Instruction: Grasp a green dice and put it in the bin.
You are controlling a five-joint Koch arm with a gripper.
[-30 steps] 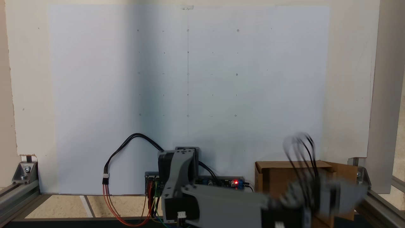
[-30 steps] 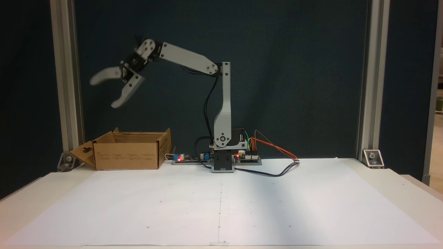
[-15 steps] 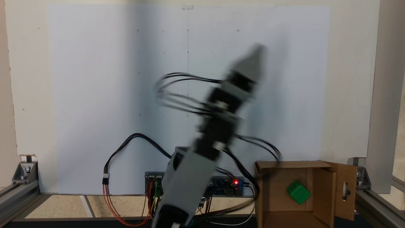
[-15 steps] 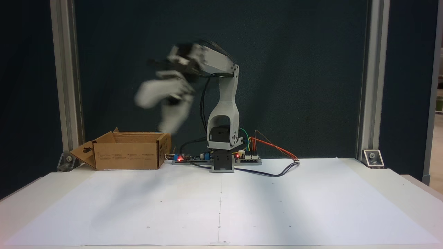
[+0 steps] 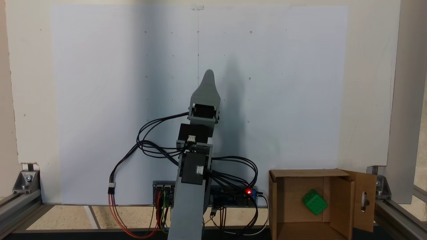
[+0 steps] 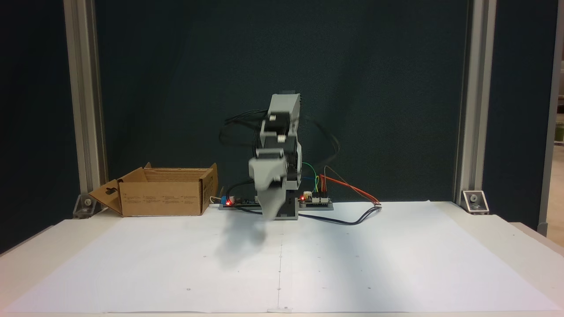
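Swung away from the bin since the earlier frames, the arm now points out over the middle of the white paper sheet (image 5: pixel 100 100), where a second ago it reached above the box with its jaws partly open. Seen from above, the gripper (image 5: pixel 209 75) shows as a single grey pointed tip over the sheet's centre line, casting a soft shadow just to its right. From the front, the gripper (image 6: pixel 269 207) hangs low in front of the arm's base, slightly blurred, its tip close above the paper. One jaw lies behind the other in both fixed views, so I cannot tell whether the jaws are released or clenched; nothing green shows at them.

The green dice (image 5: pixel 314 202) lies inside the bin (image 5: pixel 283 213), tilted on the cardboard floor towards the right-hand part of the box in the view from above, next to an inner flap. The bin's side flap with the slot-shaped cutout stands open on its right in that view. From the front, the bin (image 6: pixel 163 198) sits on the counter (image 6: pixel 506 237) at the back left, well apart from the gripper, and the dice is hidden by its walls.

Black cables (image 5: pixel 156 146) loop off the arm, and a red light (image 5: pixel 248 191) glows on the circuit board beside the base.
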